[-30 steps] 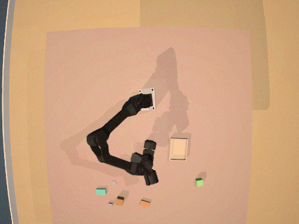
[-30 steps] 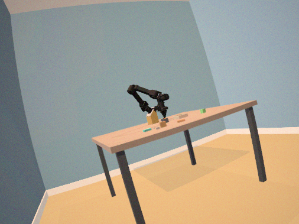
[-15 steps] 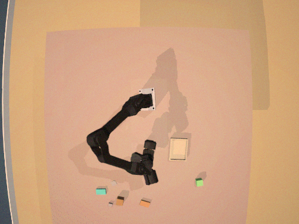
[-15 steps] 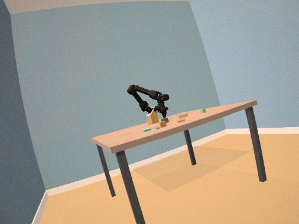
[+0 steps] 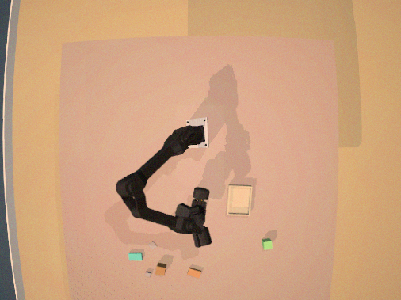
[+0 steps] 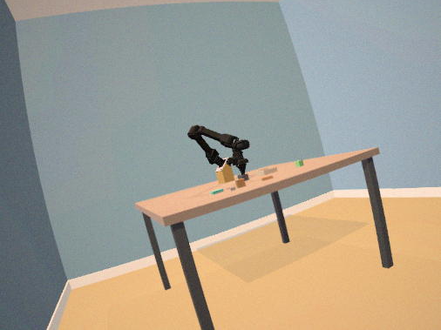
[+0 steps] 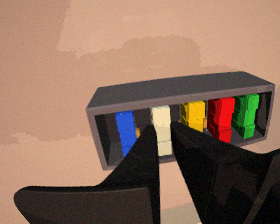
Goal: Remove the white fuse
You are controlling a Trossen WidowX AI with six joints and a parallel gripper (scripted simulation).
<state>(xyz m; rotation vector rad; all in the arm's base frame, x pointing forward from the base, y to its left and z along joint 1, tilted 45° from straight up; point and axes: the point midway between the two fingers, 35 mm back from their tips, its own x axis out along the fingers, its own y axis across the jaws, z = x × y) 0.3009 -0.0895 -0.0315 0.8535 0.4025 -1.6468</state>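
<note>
Seen from the wrist, the end effector [image 7: 164, 142] has its two dark fingers closed in on the white fuse [image 7: 161, 121], one on each side and touching it, so it is clamped on that fuse. The white fuse stands upright in its slot in the grey fuse block [image 7: 181, 87], second from the left. Its lower part is hidden behind the fingertips, so how deep it sits cannot be made out.

A blue fuse [image 7: 126, 131] stands just beside it on the left, partly covered by the left finger. A yellow fuse [image 7: 195, 115], a red fuse [image 7: 220, 117] and a green fuse [image 7: 248, 115] follow on the right. The bottoms of the yellow and red ones are cut off by the right finger. Whether the fingers touch the block's front edge cannot be told.

From above, the black arm [image 5: 154, 162] bends out from its white base plate [image 5: 191, 122] and doubles back. Its wrist covers the fuse block completely, so neither block nor fuses show there. The pale tray [image 5: 229, 200] lies on the counter [image 5: 277, 137] just beside the wrist.

Apart from them lie a teal block [image 5: 135, 256], two orange blocks [image 5: 160, 270] [image 5: 194, 271] and a green cube [image 5: 267, 244]. In the exterior view everything on the counter is too small to tell fuse from fingers.
</note>
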